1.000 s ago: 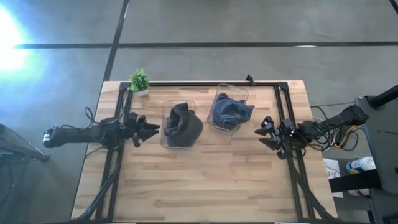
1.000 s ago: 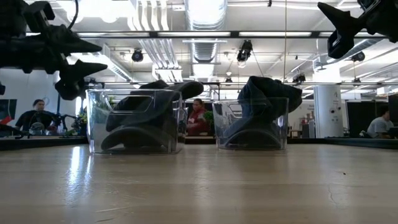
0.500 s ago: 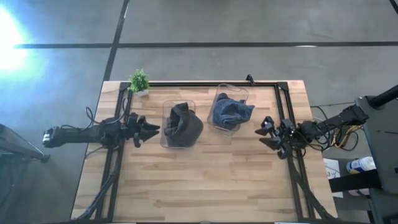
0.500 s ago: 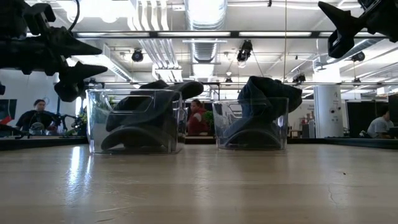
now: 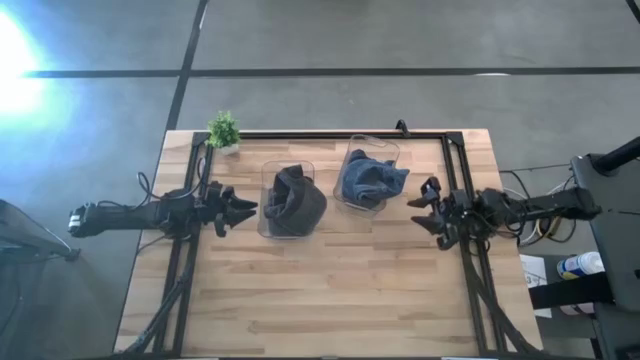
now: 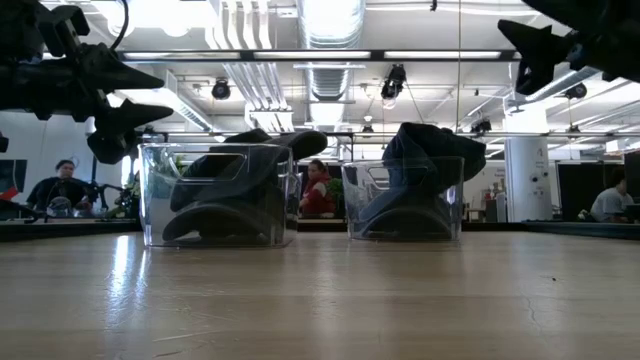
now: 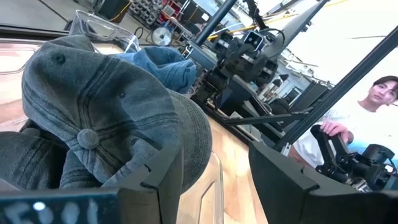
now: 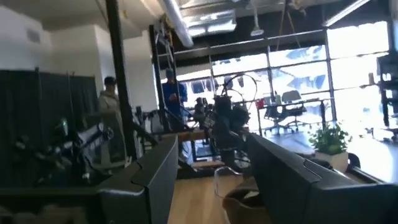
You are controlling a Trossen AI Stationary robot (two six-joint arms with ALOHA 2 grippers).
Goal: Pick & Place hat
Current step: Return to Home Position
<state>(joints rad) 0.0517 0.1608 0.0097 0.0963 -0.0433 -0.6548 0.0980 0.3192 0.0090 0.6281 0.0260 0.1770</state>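
Two clear plastic bins stand near the table's far side. The left bin [image 5: 287, 199] holds dark grey hats [image 7: 106, 118], heaped above its rim. The right bin [image 5: 368, 173] holds a blue hat [image 6: 420, 150], also sticking out over the rim. My left gripper [image 5: 244, 209] hovers open just left of the grey-hat bin, fingers pointing at it, raised above the table [image 6: 130, 100]. My right gripper [image 5: 425, 208] hovers open to the right of the blue-hat bin, raised high [image 6: 530, 55].
A small potted plant [image 5: 223, 130] stands at the table's far left corner. Black frame rails [image 5: 190, 270] run along both table sides. The near half of the wooden table [image 5: 330, 290] is bare. People sit and stand in the room beyond the table.
My right arm has swung and moved slightly toward the table's far edge and left, closer to the blue-hat bin; its forearm now lies level across the right edge. The left arm and both bins have stayed put.
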